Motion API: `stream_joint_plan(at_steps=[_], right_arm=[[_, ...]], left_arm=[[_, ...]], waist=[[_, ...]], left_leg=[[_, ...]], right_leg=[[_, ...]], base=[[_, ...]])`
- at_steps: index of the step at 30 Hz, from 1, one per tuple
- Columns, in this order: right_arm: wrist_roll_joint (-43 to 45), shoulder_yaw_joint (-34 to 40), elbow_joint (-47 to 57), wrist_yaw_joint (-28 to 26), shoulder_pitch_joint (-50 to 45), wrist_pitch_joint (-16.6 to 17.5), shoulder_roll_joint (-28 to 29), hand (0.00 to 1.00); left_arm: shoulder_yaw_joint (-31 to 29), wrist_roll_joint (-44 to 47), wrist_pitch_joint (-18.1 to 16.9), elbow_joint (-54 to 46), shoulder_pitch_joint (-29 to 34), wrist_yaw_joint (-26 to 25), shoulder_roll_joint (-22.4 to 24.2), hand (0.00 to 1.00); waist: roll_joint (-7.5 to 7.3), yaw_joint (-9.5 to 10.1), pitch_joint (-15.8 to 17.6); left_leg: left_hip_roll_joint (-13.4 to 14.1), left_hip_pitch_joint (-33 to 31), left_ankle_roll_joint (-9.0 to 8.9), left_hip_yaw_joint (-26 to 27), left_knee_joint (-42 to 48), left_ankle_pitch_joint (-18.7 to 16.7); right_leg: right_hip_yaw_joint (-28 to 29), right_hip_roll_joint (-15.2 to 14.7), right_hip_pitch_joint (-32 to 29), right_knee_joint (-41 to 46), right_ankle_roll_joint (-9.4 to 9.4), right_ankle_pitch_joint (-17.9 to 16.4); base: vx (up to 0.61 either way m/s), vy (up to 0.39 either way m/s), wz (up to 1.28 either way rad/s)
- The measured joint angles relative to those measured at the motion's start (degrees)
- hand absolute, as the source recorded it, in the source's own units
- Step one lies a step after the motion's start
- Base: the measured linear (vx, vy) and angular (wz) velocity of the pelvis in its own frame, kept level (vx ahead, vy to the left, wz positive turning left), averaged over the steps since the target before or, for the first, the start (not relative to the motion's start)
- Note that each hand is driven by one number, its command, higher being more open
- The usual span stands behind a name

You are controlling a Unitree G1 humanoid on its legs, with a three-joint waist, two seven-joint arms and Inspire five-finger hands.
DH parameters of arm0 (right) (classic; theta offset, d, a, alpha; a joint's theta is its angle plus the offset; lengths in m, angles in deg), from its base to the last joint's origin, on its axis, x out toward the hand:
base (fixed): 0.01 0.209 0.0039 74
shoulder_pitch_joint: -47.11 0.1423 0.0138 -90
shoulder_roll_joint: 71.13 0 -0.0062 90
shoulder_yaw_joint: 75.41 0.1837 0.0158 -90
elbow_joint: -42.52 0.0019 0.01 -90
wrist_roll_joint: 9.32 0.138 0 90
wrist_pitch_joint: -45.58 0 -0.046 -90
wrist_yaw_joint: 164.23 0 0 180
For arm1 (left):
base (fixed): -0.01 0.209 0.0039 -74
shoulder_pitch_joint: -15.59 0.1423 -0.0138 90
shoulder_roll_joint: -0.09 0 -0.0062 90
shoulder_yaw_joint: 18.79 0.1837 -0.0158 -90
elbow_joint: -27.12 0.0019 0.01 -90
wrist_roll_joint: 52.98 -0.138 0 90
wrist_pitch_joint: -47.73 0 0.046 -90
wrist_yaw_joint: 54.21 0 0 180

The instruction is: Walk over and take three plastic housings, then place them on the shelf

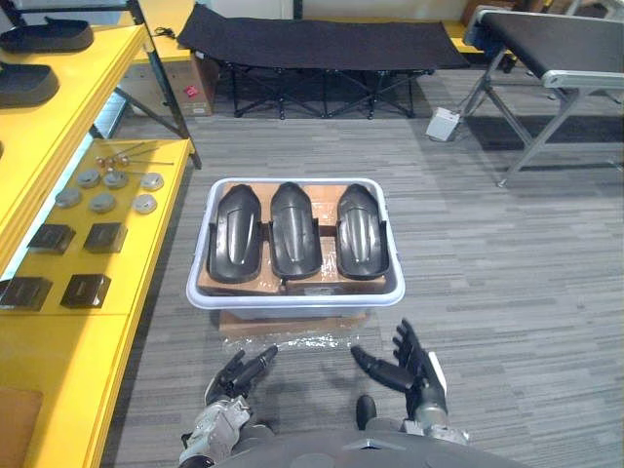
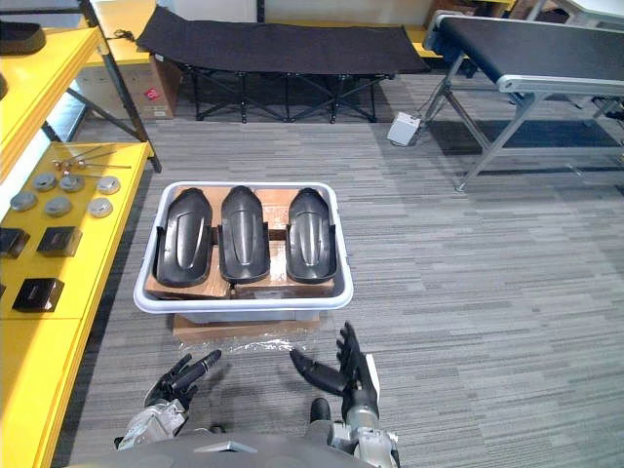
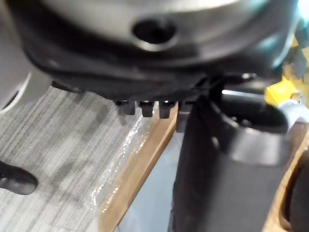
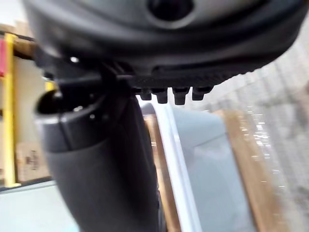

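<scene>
Both my hands hung low over the grey carpet floor (image 1: 487, 273), left hand (image 1: 239, 375) and right hand (image 1: 414, 366) relaxed and empty, short of the white plastic tub's (image 1: 292, 302) near edge. I saw three black moulded plastic housings (image 1: 295, 229) side by side across that tub, beside the yellow shelf (image 1: 136, 263).

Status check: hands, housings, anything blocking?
Left hand and right hand open, empty, short of the bin. Three housings side by side in it, untouched. Nothing blocking; yellow shelf on the robot's left.
</scene>
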Motion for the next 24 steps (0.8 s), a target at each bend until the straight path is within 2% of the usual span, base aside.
stream_joint_plan(at_steps=[3,5,7,10,12,13,14,18,19,21,24], right_arm=[[0.03,2.01,9.41,2.76,0.57,-0.05,-0.54,1.0],[1.12,4.27,11.22,3.31,1.56,-0.38,-0.72,1.0],[5.08,7.32,10.77,2.53,3.92,-2.08,-0.87,1.0],[8.56,11.8,4.33,2.6,10.1,-3.14,-1.11,1.0],[8.51,15.12,-1.87,4.47,18.34,-3.66,-3.44,1.0],[8.5,15.95,-3.36,5.24,20.41,-3.65,-4.19,1.0],[8.57,17.56,-6.03,6.81,24.35,-3.64,-5.62,1.0],[9.1,22.19,-13.31,11.36,36.81,-3.55,-9.81,1.0],[10.75,23.99,-16.61,12.44,42.22,-3.47,-12.81,1.0],[12.17,24.93,-20.99,12.66,47.93,-3.46,-16.06,1.0],[13.95,25.02,-29.82,12.24,57.38,-3.48,-21.62,1.0]], left_arm=[[-0.06,-0.96,-0.72,1.44,0.39,0.19,-0.65,1.0],[0.01,-2.21,-1.28,1.46,0.93,0.59,-1.0,1.0],[0.1,-2.21,-1.54,1.46,1.44,1.14,-1.59,1.0],[1.6,-2.28,-1.56,0.96,1.55,1.26,-4.26,1.0],[1.86,-2.2,-1.5,0.68,-0.75,1.22,-5.53,1.0],[1.86,-2.2,-1.55,0.04,-1.24,1.15,-5.8,1.0],[1.92,-2.2,-1.49,-0.9,-2.21,1.03,-6.08,1.0],[2.54,-2.18,-1.42,-3.33,-3.81,0.84,-6.43,1.0],[2.99,-2.16,-1.46,-3.95,-5.09,0.84,-6.42,1.0],[3.17,-2.13,-1.48,-5.19,-5.41,1.01,-6.3,1.0],[3.55,-2.07,-1.48,-6.15,-5.92,1.56,-6.0,1.0]], waist=[[-0.13,-0.05,-0.12],[-0.33,-0.07,-0.45],[-0.66,-0.11,-0.45],[-2.17,0.05,0.6],[-2.77,0.25,5.53],[-2.84,0.46,6.76],[-2.75,1.19,9.15],[-1.91,2.56,14.96],[-1.27,3.38,17.28],[-0.72,3.45,18.54],[0.48,4.6,19.61]], left_leg=[[0.68,1.98,-0.2,0.71,-0.13,-0.05],[0.65,2.53,-0.22,0.82,-0.35,-0.05],[0.35,2.21,-0.27,0.68,-0.56,-0.11],[0.34,-2.99,-0.2,-1.3,2.81,-1.03],[0.47,-9.18,0.47,-3.99,8.4,-1.86],[0.47,-10.69,0.54,-4.58,9.3,-1.89],[0.46,-13.3,0.79,-5.41,10.66,-1.87],[-0.17,-18.74,1.78,-7.22,13.16,-1.23],[-0.71,-20.1,2.27,-7.74,13.44,-0.56],[-1.45,-21.87,2.79,-8.6,13.4,0.34],[-2.07,-25.17,3.22,-10.06,14.07,1.03]], right_leg=[[0.33,0.7,1.4,0.03,-0.02,0.0],[0.36,0.74,1.71,0.02,-0.02,0.0],[0.32,0.61,1.43,0.06,-0.01,0.0],[-0.15,0.22,-1.82,0.54,0.02,0.04],[-1.6,0.07,-4.62,1.18,-0.1,1.06],[-1.95,0.02,-5.42,1.13,-0.02,1.42],[-2.5,-0.09,-6.79,1.08,-0.06,2.17],[-3.46,-0.67,-10.08,1.02,-0.12,4.0],[-3.89,-1.13,-11.01,1.0,0.05,4.52],[-4.49,-1.71,-12.29,1.01,0.12,5.05],[-5.41,-2.05,-14.61,0.93,0.06,5.77]], base=[[0.03,-0.031,-0.16],[-0.01,-0.015,-0.05],[-0.05,-0.002,0.0],[-0.12,-0.011,0.17],[-0.24,-0.016,0.42],[-0.22,-0.001,0.39],[-0.13,0.002,0.23],[-0.18,0.017,0.23],[-0.12,0.027,0.24],[-0.1,0.031,0.26],[-0.06,0.02,0.18]])
